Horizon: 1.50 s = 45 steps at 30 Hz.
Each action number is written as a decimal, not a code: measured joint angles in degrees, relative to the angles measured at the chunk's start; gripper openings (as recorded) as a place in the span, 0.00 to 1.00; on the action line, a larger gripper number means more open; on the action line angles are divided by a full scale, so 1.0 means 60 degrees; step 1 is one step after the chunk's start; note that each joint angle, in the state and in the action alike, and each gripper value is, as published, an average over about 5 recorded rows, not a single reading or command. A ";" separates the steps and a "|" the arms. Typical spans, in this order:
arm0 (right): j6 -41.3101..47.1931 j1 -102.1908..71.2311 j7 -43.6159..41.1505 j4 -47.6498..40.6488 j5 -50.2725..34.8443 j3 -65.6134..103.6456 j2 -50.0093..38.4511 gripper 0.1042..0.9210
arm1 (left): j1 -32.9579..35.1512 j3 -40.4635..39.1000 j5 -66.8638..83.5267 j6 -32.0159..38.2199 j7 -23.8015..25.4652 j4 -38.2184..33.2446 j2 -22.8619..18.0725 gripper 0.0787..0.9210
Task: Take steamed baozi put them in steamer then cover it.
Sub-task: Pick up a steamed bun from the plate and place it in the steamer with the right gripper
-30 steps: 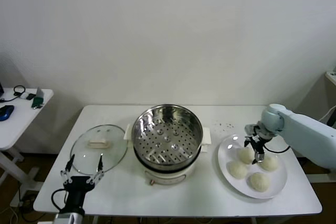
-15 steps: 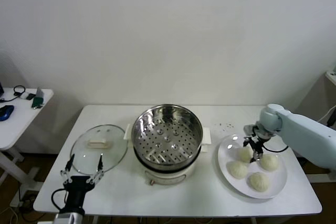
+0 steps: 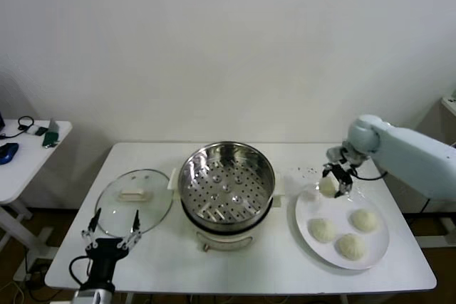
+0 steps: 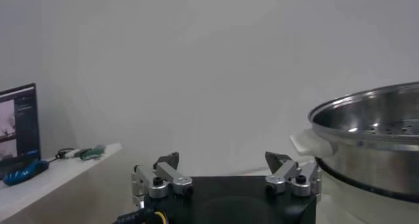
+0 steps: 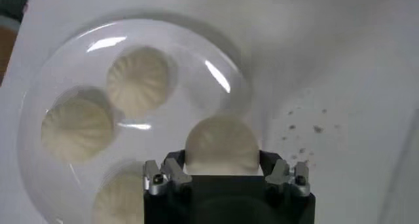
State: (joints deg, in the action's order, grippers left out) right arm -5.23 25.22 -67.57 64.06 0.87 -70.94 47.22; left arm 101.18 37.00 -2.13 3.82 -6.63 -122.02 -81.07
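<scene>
right claw clenched on one baozi, jaws at its two sides, bun lifted clear of the plate over the plate's far-left rim. bun looks soft, light, easily dented; a side grip at its widest part seems right, squeeze kept gentle. three other buns lie on the plate, near and right of the held one. right arm reaches in from the right edge, wrist bent downward, claw pointing at the counter. steamer sits mid-counter, left of the plate, basket showing no buns inside. cover lies flat farther left. left claw released, jaws spread, parked at the near-left counter edge just in front of the cover.
</scene>
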 measured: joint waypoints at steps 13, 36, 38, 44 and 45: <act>-0.2103 0.2663 -0.0232 0.0970 0.0274 -0.1149 0.1999 0.79 | 0.0020 -0.0086 0.0050 -0.0020 -0.0131 -0.0029 -0.0024 0.88; -0.4082 0.1352 -0.0434 0.0876 0.3152 -0.0311 0.5145 0.79 | -0.0001 0.0019 0.0115 -0.0061 -0.0199 -0.0049 0.0142 0.88; -0.4157 0.1121 -0.0435 0.0784 0.3407 -0.0249 0.5268 0.79 | -0.0011 0.0019 0.0131 -0.0079 -0.0211 -0.0088 0.0131 0.88; -0.4291 0.0512 -0.0431 0.0514 0.3990 -0.0082 0.5565 0.78 | -0.0022 0.0029 0.0142 -0.0085 -0.0217 -0.0085 0.0106 0.88; -0.4299 0.0426 -0.0430 0.0468 0.4058 -0.0063 0.5603 0.79 | -0.0014 0.0038 0.0146 -0.0080 -0.0217 -0.0071 0.0105 0.88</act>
State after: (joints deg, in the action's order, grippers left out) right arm -31.03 27.78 -70.15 66.87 25.22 -71.32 80.84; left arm 101.09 37.23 -1.26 3.34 -7.93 -122.45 -80.45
